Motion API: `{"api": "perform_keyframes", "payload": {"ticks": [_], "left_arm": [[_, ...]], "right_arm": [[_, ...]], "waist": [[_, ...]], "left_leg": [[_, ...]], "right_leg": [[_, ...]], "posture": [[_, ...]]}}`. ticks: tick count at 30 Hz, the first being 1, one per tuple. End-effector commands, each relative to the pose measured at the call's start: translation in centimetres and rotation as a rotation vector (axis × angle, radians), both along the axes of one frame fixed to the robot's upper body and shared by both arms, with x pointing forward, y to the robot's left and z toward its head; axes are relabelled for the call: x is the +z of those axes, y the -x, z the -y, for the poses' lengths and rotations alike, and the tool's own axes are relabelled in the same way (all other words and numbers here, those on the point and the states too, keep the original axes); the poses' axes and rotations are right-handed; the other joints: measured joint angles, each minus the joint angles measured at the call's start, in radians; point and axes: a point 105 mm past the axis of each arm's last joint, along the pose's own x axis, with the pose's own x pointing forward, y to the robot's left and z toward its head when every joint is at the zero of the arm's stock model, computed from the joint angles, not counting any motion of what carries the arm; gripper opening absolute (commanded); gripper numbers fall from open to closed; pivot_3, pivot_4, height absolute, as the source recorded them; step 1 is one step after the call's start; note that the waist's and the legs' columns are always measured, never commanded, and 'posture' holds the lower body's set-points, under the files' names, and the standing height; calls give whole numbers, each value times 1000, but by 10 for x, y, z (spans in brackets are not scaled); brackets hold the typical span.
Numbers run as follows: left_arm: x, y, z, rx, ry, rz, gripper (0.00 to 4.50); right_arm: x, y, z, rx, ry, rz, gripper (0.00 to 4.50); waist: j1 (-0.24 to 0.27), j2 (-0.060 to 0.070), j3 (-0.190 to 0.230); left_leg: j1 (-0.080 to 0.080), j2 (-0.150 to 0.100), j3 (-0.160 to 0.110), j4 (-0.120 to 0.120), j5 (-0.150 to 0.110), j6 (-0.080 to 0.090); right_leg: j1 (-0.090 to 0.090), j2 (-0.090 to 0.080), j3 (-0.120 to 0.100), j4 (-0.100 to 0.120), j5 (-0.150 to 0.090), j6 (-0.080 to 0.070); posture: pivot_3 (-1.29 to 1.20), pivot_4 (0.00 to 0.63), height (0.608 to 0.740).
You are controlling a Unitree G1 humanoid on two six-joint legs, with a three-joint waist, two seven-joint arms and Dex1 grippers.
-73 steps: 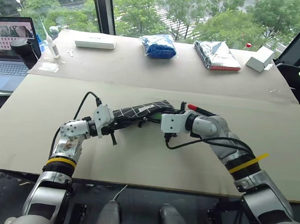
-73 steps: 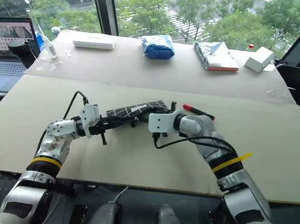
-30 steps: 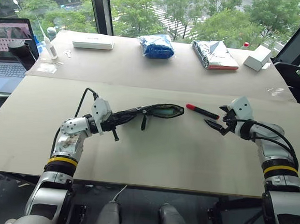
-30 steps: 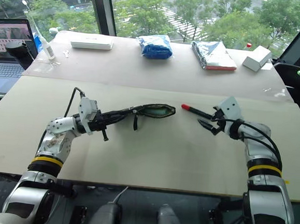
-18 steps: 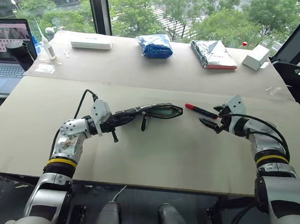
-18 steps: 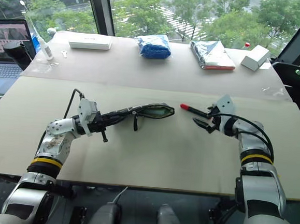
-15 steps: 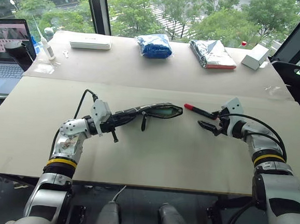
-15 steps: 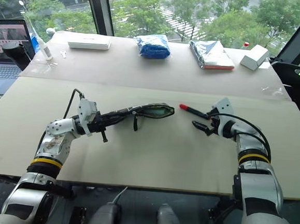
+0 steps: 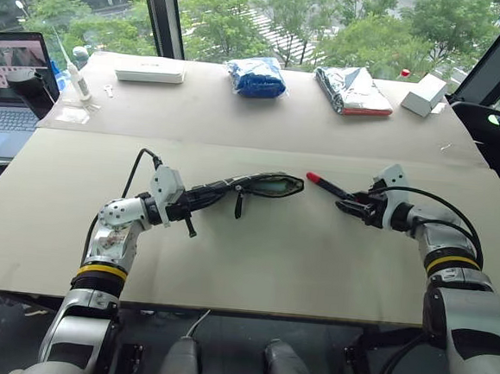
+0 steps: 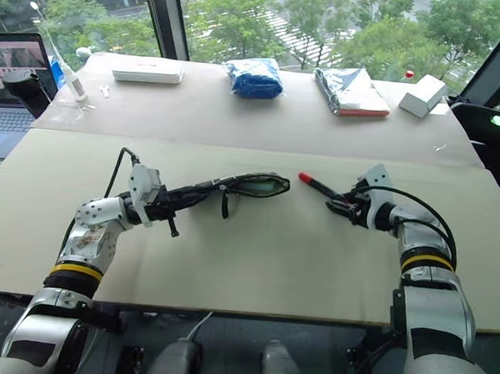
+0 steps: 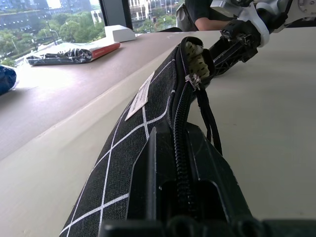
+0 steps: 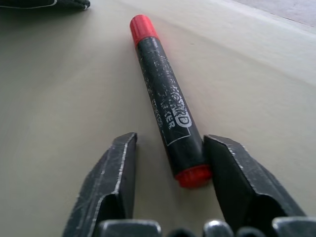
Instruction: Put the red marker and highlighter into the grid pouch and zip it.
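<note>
The grid pouch (image 9: 233,186), black with white lines, is held off the table with my left gripper (image 9: 190,205) shut on its near end. Its far mouth gapes open, and a pale green thing (image 9: 273,185) inside it looks like the highlighter. To the right of the mouth the red marker (image 9: 324,185) lies flat on the table, red cap toward the pouch. My right gripper (image 12: 173,139) straddles the marker's (image 12: 165,103) back end. One finger touches the barrel, a gap remains at the other, and the marker rests on the table.
Along the far table stand a white flat box (image 9: 150,73), a blue bag (image 9: 257,75), a silver packet (image 9: 353,89) and a small white box (image 9: 426,94). A laptop (image 9: 12,73) and a bottle (image 9: 77,74) are at the far left.
My right gripper has come down and in over the marker's back end, and its fingers have opened wider around the barrel. The left gripper and pouch have stayed put.
</note>
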Motion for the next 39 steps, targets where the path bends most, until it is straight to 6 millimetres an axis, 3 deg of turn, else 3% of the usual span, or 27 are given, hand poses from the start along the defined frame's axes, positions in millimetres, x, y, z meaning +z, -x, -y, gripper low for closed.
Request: {"api": "perform_keyframes", "payload": {"ticks": [1,9,13,17,22,25,33,39], "left_arm": [[14,0,1,-8,14,55,0],[14,0,0,-5,13,54,0],[14,1,-1,-2,13,51,0],[13,2,-2,-3,11,47,0],[13,2,-2,-7,8,42,0],[12,1,-1,-11,8,40,0],[13,0,3,-24,6,40,0],[12,1,4,-29,2,42,0]], "right_arm": [[-11,9,1,29,-6,-51,612],[2,16,3,61,-21,19,555],[51,3,7,-30,-77,270,555],[78,29,-10,114,-33,393,555],[84,85,-42,379,25,330,555],[84,104,-52,458,69,280,555],[76,87,-61,464,308,313,555],[74,76,-70,503,374,337,555]], "waist": [[0,0,0],[1,0,0],[2,0,0],[2,0,0],[13,0,0],[15,0,0],[15,0,0],[25,0,0]], "left_leg": [[0,0,0,0,0,0],[0,0,0,0,0,0],[0,0,0,0,0,0],[0,-1,0,0,0,0],[0,-1,-1,0,0,0],[0,-1,-1,1,0,0],[0,-1,-1,1,0,0],[0,-1,-1,1,0,0]], "right_leg": [[0,0,0,0,0,0],[1,0,0,0,0,0],[0,0,0,0,0,0],[0,0,0,0,0,0],[0,-1,0,0,0,1],[0,-1,0,1,-1,1],[0,-1,0,1,-1,1],[-1,-1,0,0,-1,1]], "posture": [[0,150,740],[0,150,740],[0,150,740],[0,150,740],[0,150,740],[0,150,740],[0,150,740],[0,150,740]]}}
